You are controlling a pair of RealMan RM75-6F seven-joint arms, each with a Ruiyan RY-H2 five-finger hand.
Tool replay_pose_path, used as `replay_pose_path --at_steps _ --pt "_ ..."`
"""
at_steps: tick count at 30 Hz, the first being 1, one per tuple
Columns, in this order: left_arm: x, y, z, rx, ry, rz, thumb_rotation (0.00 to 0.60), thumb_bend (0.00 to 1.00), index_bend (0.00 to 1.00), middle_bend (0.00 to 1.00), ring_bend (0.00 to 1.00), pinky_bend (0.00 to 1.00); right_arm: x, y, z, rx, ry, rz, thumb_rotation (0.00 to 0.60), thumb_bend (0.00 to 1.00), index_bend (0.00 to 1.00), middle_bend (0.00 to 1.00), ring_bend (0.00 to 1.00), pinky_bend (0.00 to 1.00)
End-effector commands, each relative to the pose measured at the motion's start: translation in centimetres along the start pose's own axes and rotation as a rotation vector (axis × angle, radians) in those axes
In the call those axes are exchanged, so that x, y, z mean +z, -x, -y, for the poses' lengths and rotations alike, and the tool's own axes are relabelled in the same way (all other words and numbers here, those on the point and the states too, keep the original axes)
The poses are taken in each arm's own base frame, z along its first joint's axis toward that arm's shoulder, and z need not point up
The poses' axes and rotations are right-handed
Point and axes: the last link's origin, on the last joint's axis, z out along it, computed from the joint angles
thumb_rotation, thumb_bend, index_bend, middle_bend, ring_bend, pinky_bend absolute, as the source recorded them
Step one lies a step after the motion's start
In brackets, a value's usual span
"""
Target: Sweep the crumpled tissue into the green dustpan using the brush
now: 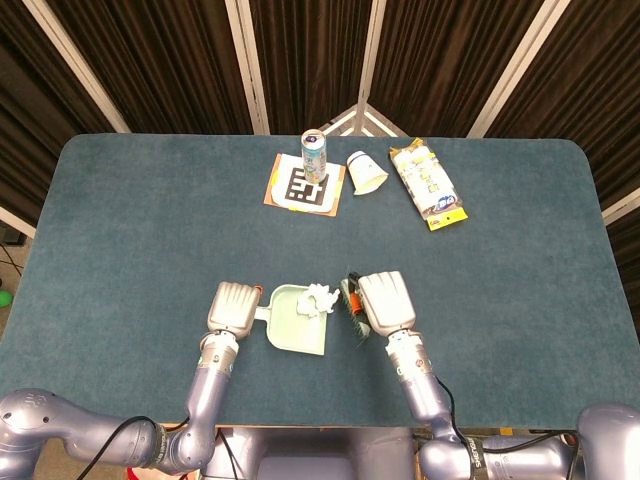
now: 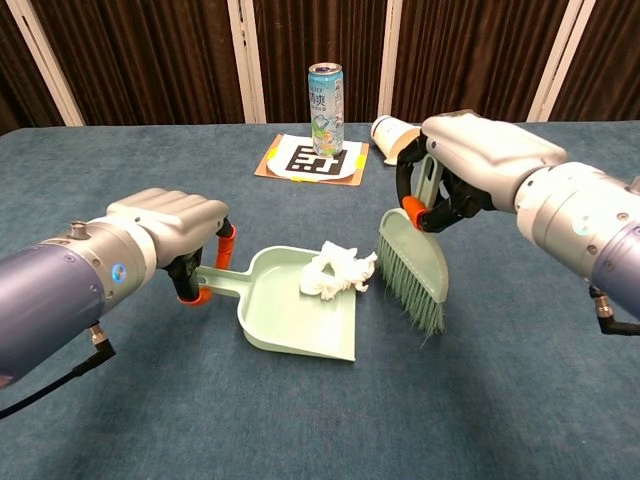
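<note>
chest view: left hand [image 2: 170, 225] fingers wrapped round green dustpan [image 2: 290, 315] handle | right hand [image 2: 470, 165] fingers clenched on brush [image 2: 412, 265] handle | crumpled tissue [image 2: 335, 272] on dustpan's right rim, bristles seemingly just beside it, near table's [image 1: 140, 220] middle

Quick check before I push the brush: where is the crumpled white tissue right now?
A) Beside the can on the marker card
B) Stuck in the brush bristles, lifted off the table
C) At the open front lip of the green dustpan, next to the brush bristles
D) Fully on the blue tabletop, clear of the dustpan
C: the crumpled white tissue sits at the green plastic dustpan's front lip, beside the green brush's bristles.
</note>
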Motion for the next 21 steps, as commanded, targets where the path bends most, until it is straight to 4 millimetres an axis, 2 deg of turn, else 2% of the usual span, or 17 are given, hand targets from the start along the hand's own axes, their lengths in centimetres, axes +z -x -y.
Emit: replay_pose_path --at_steps 1,5,14,18,21 --pt "0.0 0.1 0.0 0.0 0.0 0.002 0.6 0.59 0.57 1.0 0.97 1.0 -0.1 0.1 0.5 0.026 -0.015 -0.008 0.6 1.0 0.88 0.81 0.84 1.0" --pt "0.1 0.1 0.0 0.001 -0.001 0.002 0.6 0.59 0.57 1.0 0.97 1.0 -0.2 0.0 1.5 0.092 -0.028 -0.001 0.6 1.0 0.88 0.81 0.84 1.0" --pt "0.0 0.2 -0.6 -0.006 0.003 0.01 0.6 0.59 0.57 1.0 0.97 1.0 -1.7 -1.5 6.5 0.284 -0.142 0.056 0.6 1.0 0.88 0.81 0.84 1.0" --pt "0.0 0.3 -0.8 -0.008 0.007 0.01 0.6 0.59 0.57 1.0 0.97 1.0 -2.2 -2.1 8.0 0.325 -0.193 0.06 0.6 1.0 0.88 0.81 0.84 1.0" --pt "0.0 0.2 -0.8 -0.007 0.006 0.008 0.6 0.59 0.57 1.0 0.97 1.0 -2.2 -2.6 8.4 0.33 -0.208 0.038 0.6 1.0 0.88 0.81 0.84 1.0"
